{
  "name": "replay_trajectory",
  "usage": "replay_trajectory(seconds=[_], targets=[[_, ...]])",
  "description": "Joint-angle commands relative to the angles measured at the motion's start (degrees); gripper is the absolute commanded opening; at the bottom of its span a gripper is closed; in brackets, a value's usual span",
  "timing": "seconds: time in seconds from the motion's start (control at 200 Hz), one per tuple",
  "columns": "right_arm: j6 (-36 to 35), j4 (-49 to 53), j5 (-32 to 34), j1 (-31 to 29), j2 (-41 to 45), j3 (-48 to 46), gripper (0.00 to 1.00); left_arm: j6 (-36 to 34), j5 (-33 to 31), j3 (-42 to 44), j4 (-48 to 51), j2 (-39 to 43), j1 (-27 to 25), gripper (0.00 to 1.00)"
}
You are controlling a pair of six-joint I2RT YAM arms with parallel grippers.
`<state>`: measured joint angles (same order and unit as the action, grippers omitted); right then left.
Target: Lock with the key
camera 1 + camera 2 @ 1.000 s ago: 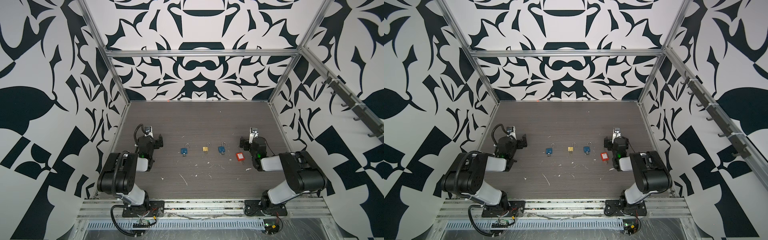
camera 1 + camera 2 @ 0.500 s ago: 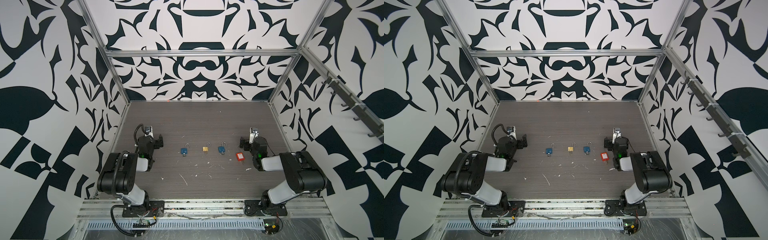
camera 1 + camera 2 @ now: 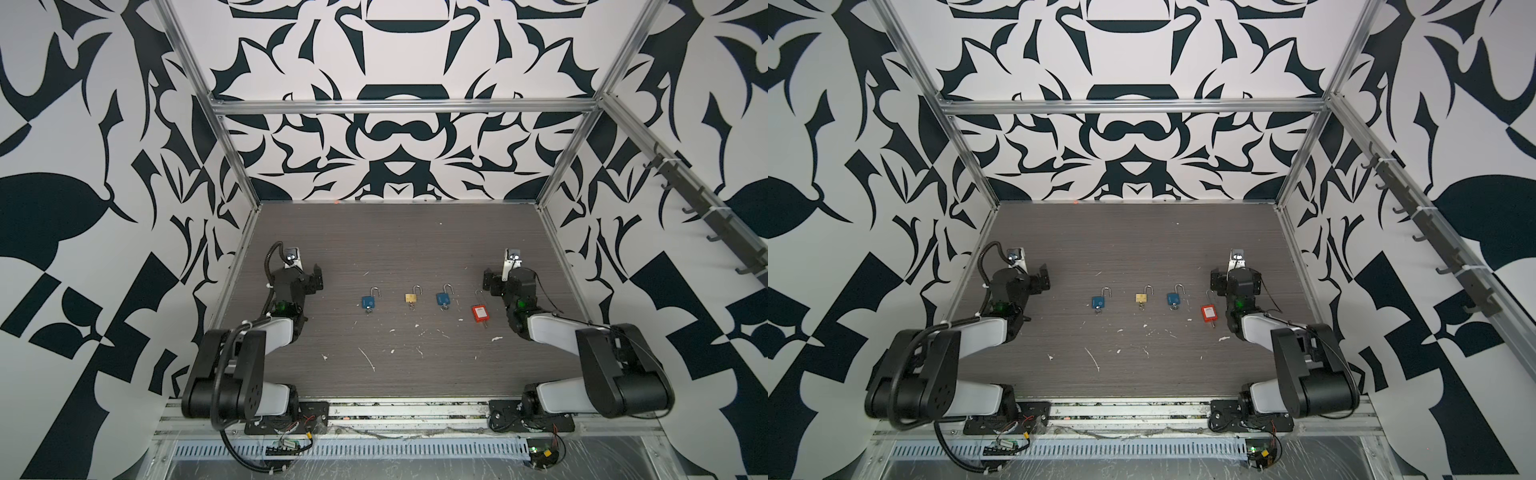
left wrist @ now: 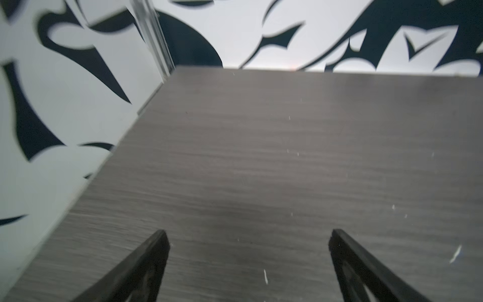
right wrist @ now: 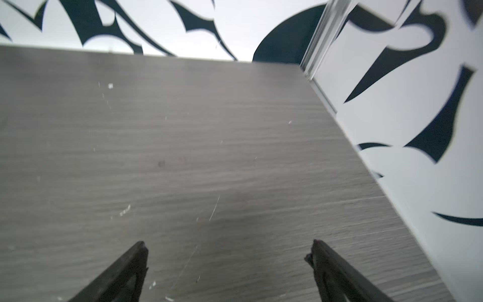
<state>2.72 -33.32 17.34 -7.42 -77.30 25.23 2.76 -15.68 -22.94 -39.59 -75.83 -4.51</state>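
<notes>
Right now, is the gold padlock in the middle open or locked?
Open. In both top views the gold padlock has its shackle raised, one end hanging free of the body.

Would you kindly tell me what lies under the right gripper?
Only tabletop shows beneath the open right gripper; the red padlock lies apart, beside it. The spot directly under the gripper's body is hidden.

I see four padlocks flat in a mid-table row, shackles pointing away: left blue lock (image 3: 368, 302), brass lock (image 3: 411, 298), right blue lock (image 3: 443, 299) and red lock (image 3: 479, 313).
</notes>
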Motion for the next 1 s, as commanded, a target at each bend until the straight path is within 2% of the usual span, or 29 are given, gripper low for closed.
replay_trajectory(seconds=[0.0,0.05,0.165,0.245,0.33,0.42,0.55,0.72,0.83,0.91,0.995], targets=[[10.7,20.4,8.4,-1.4,6.7,9.7,0.99,5.0,-7.4,-0.3,5.5,9.2,-0.2,0.99],[14.7,28.7,6.8,-1.8,7.7,13.3,0.99,9.5,-5.9,-1.6,9.6,12.2,-0.2,0.99],[20.0,42.8,4.0,-5.0,11.8,18.2,0.99,22.9,0.4,-10.5,30.7,15.8,-0.3,0.99],[20.5,52.0,-1.6,-6.7,15.0,20.4,1.0,26.3,12.6,-15.3,39.8,16.2,-0.3,0.99],[21.4,60.9,-5.6,-8.4,17.5,22.1,0.95,28.5,28.6,-15.2,40.8,16.7,-0.6,0.99],[23.9,67.3,-9.4,-10.1,19.6,22.3,0.84,32.1,35.3,-13.3,40.8,17.4,-3.9,0.99],[27.8,70.6,-14.3,-11.3,21.5,19.7,0.75,31.4,33.9,-15.5,48.0,16.2,-12.3,0.99],[29.4,66.9,-12.3,-11.6,19.5,14.5,0.74,31.6,35.5,-16.9,46.2,14.5,-18.6,0.99],[31.4,60.6,-11.3,-11.7,17.6,10.7,0.71,31.3,34.2,-18.9,45.9,12.5,-21.1,0.99],[32.0,58.4,-10.2,-11.7,15.0,9.9,0.61,31.8,34.5,-19.4,44.4,11.5,-21.8,0.98],[31.3,56.3,-9.0,-11.6,14.1,9.0,0.61,32.0,35.1,-20.0,43.7,10.6,-21.9,0.97]])
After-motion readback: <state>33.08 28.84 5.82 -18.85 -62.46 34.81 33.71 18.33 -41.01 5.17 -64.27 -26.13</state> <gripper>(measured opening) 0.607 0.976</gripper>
